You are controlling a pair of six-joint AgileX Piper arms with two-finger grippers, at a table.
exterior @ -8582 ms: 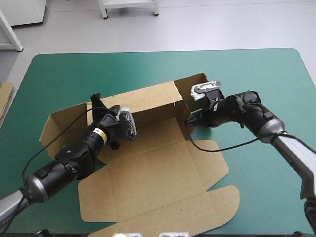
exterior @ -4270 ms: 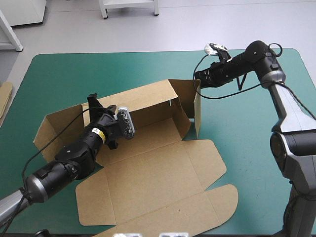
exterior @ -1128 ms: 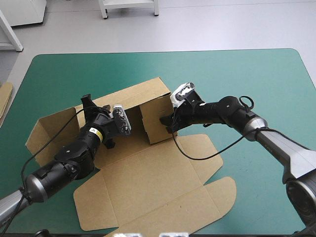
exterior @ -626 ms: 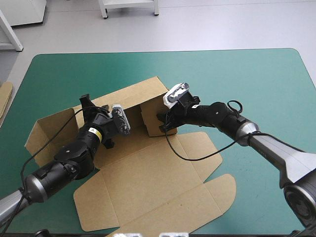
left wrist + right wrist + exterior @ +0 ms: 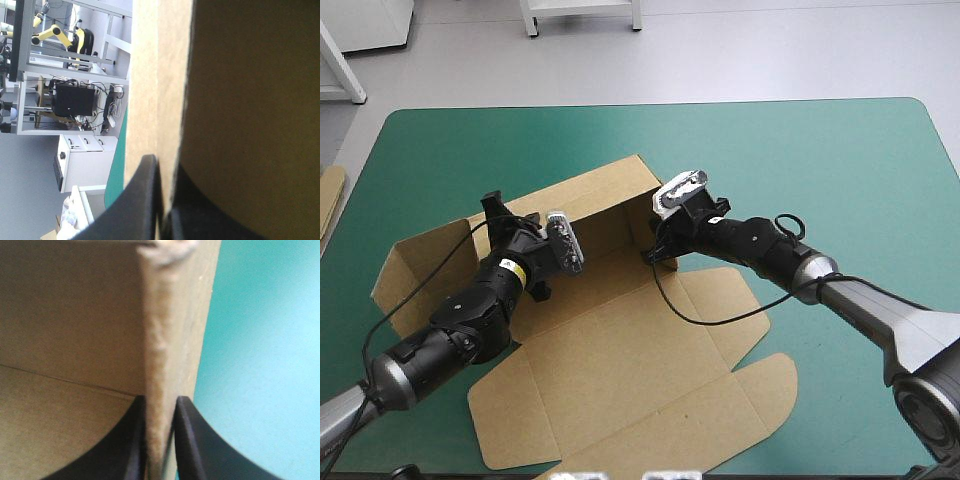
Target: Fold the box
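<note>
Box [image 5: 620,350] walls raised, clamped by left end effector, right one closing.

The left arm reaches in low from the near left, its left gripper [image 5: 500,218] pointing toward the surface's far edge, fingers [image 5: 142,200] almost together, pinching a wall of the box [image 5: 610,195]. The right arm stretches in from the right, its right gripper [image 5: 658,252] closing around a wall edge, fingers [image 5: 187,445] still slightly apart.
</note>
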